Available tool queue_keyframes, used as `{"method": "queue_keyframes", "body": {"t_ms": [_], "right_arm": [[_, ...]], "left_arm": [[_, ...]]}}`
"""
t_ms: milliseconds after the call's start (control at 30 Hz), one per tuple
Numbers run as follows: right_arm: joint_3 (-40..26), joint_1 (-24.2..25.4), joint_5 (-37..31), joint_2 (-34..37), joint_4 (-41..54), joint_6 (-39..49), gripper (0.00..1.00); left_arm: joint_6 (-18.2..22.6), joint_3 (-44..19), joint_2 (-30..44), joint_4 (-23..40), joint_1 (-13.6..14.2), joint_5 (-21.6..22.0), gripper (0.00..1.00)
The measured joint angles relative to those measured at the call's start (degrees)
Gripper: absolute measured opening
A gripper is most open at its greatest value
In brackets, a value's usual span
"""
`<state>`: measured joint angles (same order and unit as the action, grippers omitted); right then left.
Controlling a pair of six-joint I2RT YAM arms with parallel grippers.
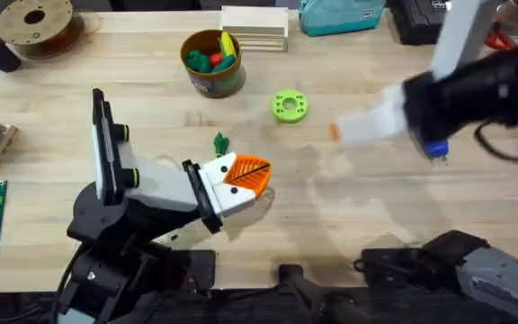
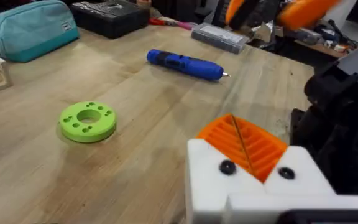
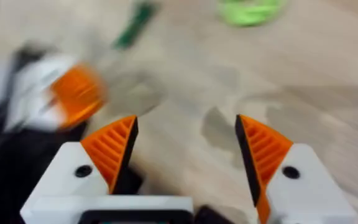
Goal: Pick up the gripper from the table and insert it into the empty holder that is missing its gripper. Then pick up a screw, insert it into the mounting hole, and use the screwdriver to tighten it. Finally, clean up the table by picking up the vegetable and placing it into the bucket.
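My left gripper point(image 1: 248, 177) lies low over the table's middle, shut with nothing between its orange pads point(image 2: 241, 146). Both white holder blocks point(image 2: 213, 177) carry an orange wedge gripper tip, each with a dark screw head point(image 2: 227, 167). The green leafy vegetable point(image 1: 220, 142) lies just beyond it, and is a blurred streak point(image 3: 135, 25) in the right wrist view. My right gripper point(image 3: 185, 155) is open and empty, raised over the right side point(image 1: 335, 132). The blue screwdriver point(image 2: 185, 64) lies on the table, partly under the right arm point(image 1: 434, 150). The bucket point(image 1: 207, 83) stands at the back.
A lime-green ring point(image 1: 289, 106) lies between the bucket and my right gripper. Toy produce fills the bucket. A filament spool point(image 1: 34, 22) sits back left, with a wooden box point(image 1: 254, 27) and a teal pouch point(image 1: 340, 13) along the back edge.
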<state>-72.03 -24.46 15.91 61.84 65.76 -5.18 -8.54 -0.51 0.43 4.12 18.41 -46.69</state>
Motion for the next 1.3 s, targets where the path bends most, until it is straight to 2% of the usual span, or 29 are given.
{"method": "queue_keyframes", "body": {"t_ms": [200, 267, 367, 567, 700, 867, 1100, 1300], "right_arm": [[0.02, 16.38, -12.44, 2.87, -3.54, 0.64, 0.929], [0.02, 21.16, -14.25, 4.63, -6.5, 3.88, 0.93], [0.02, 25.55, -15.14, 8.51, -9.31, 11.63, 0.931], [0.02, 30.65, -18.26, 19.34, -13.46, 27.56, 0.931], [0.04, 34.27, -19.35, 26.0, -18.38, 33.17, 0.949], [0.04, 37.85, -19.45, 33.16, -21.36, 35.79, 0.951], [0.07, 38.37, -16.47, 41.09, -26.15, 36.88, 0.947], [0.06, 38.53, -15.28, 44.81, -27.96, 36.99, 0.872]], "left_arm": [[0.0, 0.0, 0.0, 0.0, 0.0, 0.01, 0.011], [0.01, 0.0, 0.0, -0.02, 0.0, 0.01, 0.011], [-0.01, 0.0, 0.0, 0.0, 0.0, 0.01, 0.011], [0.0, 0.0, 0.0, 0.0, 0.0, 0.01, 0.011], [-0.01, 0.0, 0.0, 0.0, 0.0, 0.01, 0.011], [0.01, 0.0, 0.0, 0.0, 0.0, 0.01, 0.011], [0.0, 0.0, 0.0, 0.0, 0.0, -0.01, 0.011], [0.0, 0.0, -0.01, 0.0, 0.0, 0.01, 0.011]]}}
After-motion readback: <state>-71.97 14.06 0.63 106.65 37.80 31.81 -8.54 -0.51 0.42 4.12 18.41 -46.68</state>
